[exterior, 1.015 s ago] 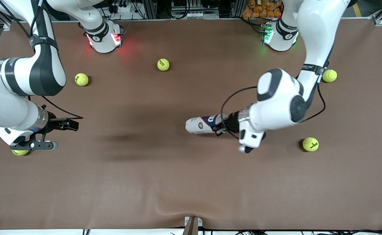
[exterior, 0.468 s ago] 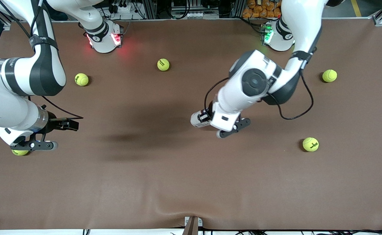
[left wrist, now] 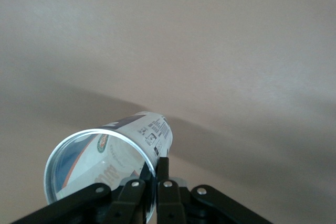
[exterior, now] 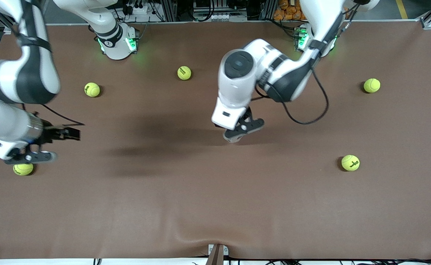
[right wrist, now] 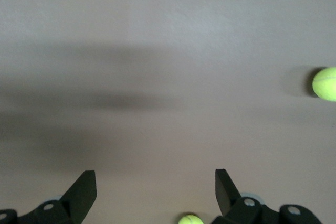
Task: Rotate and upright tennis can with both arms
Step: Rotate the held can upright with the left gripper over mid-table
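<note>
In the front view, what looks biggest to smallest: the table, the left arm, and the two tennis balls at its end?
1. table
2. left arm, raised toward the camera
3. nearer tennis ball and farther tennis ball: look alike

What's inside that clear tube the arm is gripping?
Looking into the tennis can, pinched at its rim by the left gripper, only its printed label shows through the wall; no balls appear. From the front camera, the arm covers it.

Clear tennis can with white and blue label, silver rim pinched, tilted above table
</note>
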